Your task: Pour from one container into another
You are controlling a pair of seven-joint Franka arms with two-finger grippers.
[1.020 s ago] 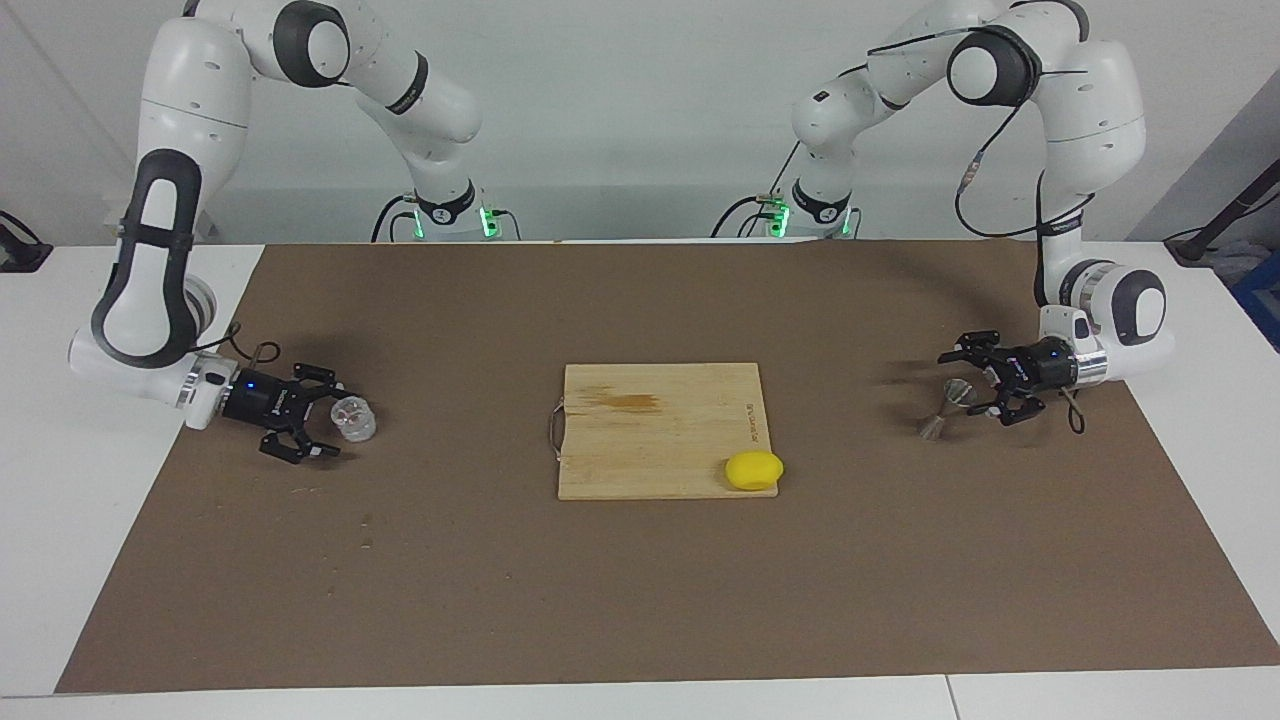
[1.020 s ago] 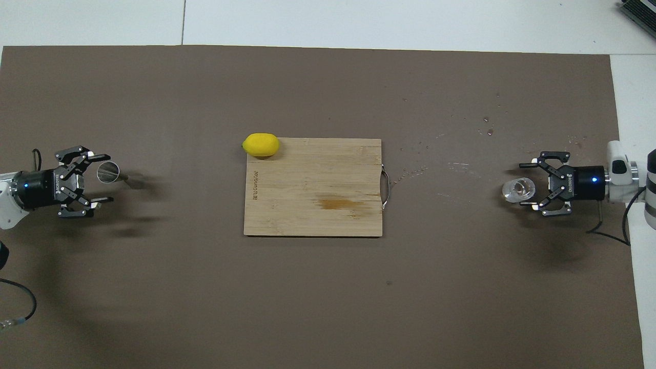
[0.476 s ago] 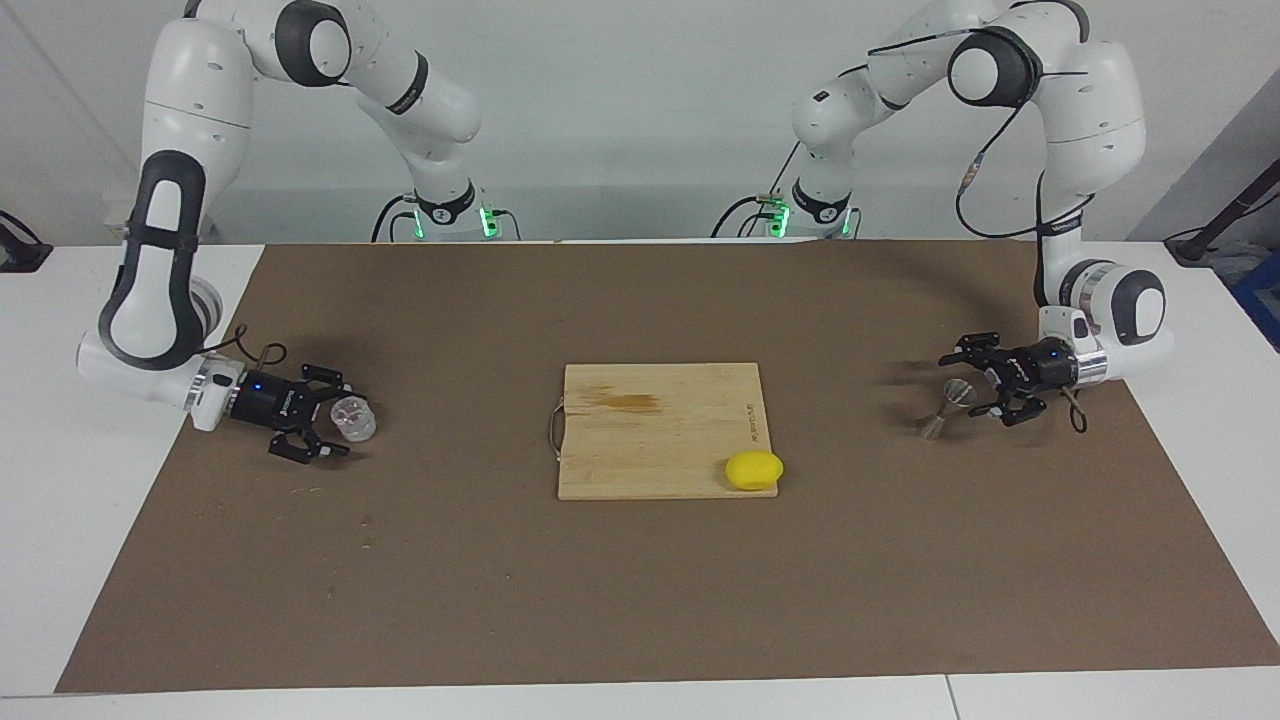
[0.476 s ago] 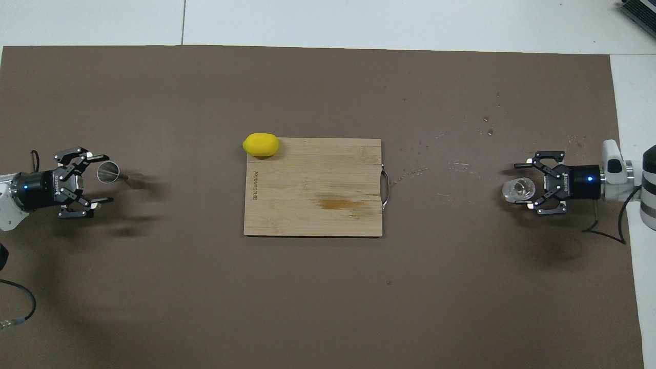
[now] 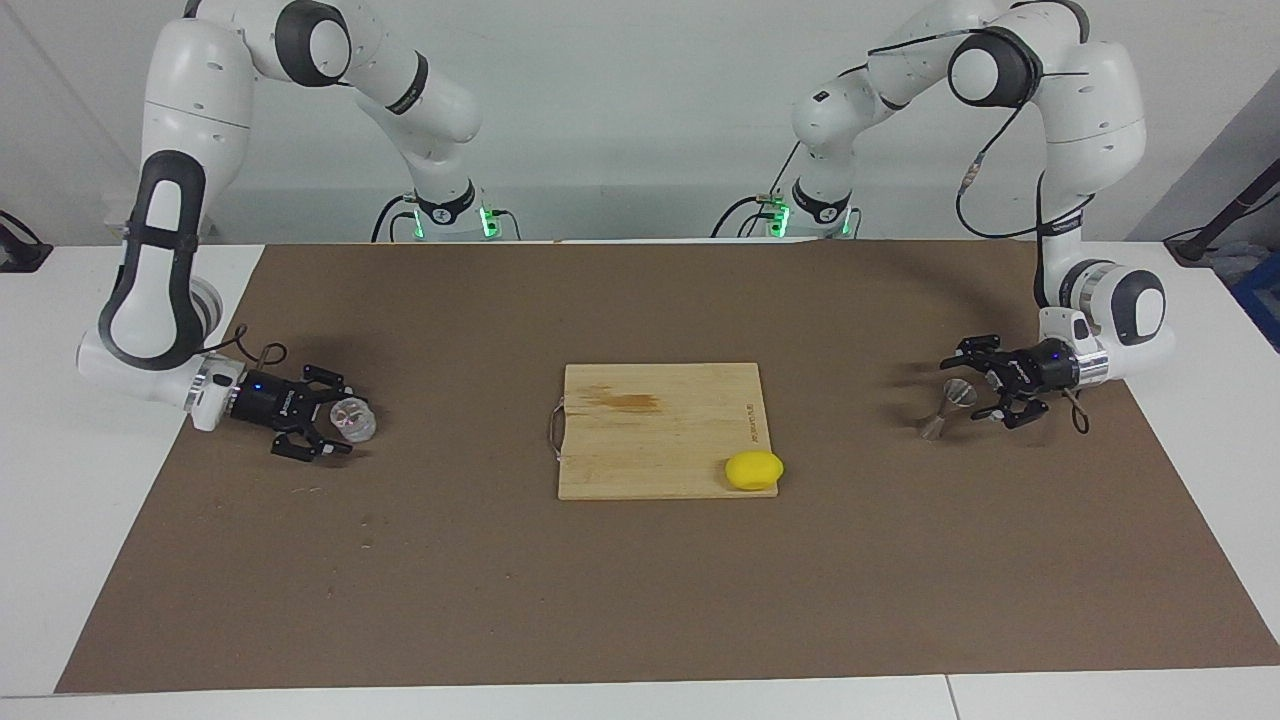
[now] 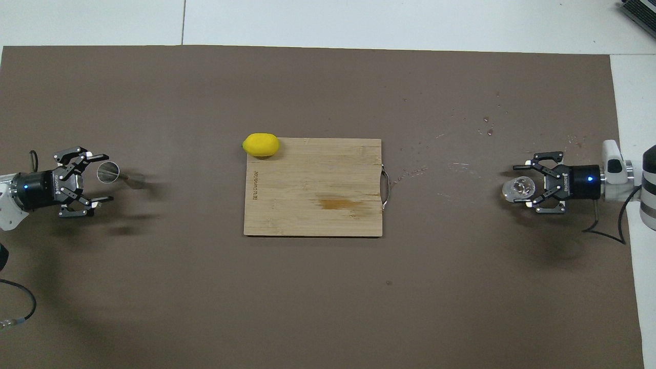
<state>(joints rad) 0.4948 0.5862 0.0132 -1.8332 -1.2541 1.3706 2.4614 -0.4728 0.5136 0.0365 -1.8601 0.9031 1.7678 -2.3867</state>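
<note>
We are bringing our right gripper (image 5: 335,428) in level around the glass cup (image 5: 353,420), which is standing on the brown mat (image 5: 640,600) at the right arm's end of the table; its fingers are flanking the cup's wall, but whether they are pressing on the glass yet we cannot tell. We are keeping our left gripper (image 5: 972,394) wide apart and holding nothing, low beside the upper cone of the metal jigger (image 5: 946,408) at the left arm's end, probably so each arm can take its own vessel side-on and upright for the pour.
</note>
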